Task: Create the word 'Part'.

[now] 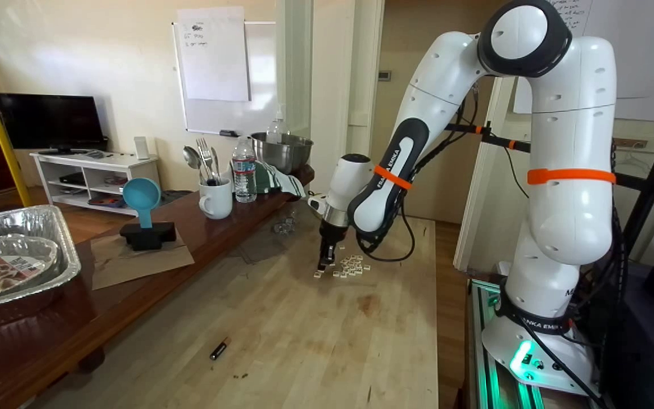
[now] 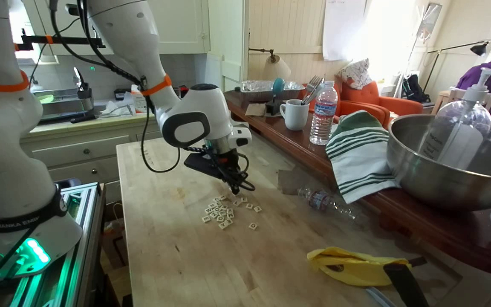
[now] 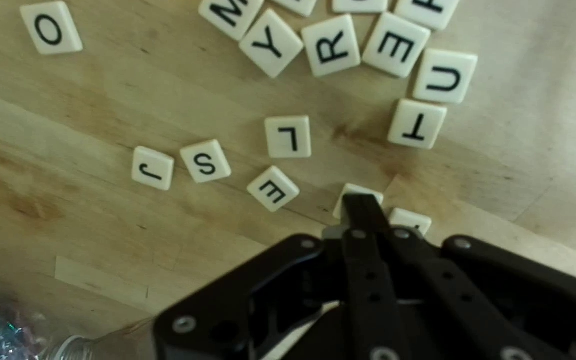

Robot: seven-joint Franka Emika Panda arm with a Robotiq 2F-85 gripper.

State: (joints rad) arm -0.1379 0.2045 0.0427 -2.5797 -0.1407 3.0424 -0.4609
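Nearest: gripper (image 1: 323, 264) low among small cream letter tiles (image 2: 220, 218), flat on the table (image 1: 304, 341). Wrist view: fingers (image 3: 366, 220) drawn together, no gap or held piece visible; they hide part of one tile, contact can't be told. Tiles sit in a tight cluster plus strays. R tile (image 3: 331, 46) at the cluster's edge; T tile (image 3: 417, 124) against or just beside the U tile (image 3: 445, 76), can't say which. No P or A made out, some faces cut off or covered; 'Part' not yet spelled, I judge. Handling, my guess: light, stiff, hard to break, slick enough to skate. Pinch low across two opposite edges; a stray such as the O tile (image 3: 51, 27) should give fingers more room than clustered ones. Table: pale wood, stained and scuffed. Beyond, along the left in an exterior view: dark wooden ledge (image 1: 86, 312), foil tray (image 1: 65, 244) nearest, then white mug (image 1: 216, 200), water bottle (image 1: 244, 170) and steel bowl (image 1: 287, 156). Farthest: television (image 1: 51, 122) on a white stand (image 1: 137, 163), left; whiteboard (image 1: 213, 116) on the wall (image 1: 134, 40).
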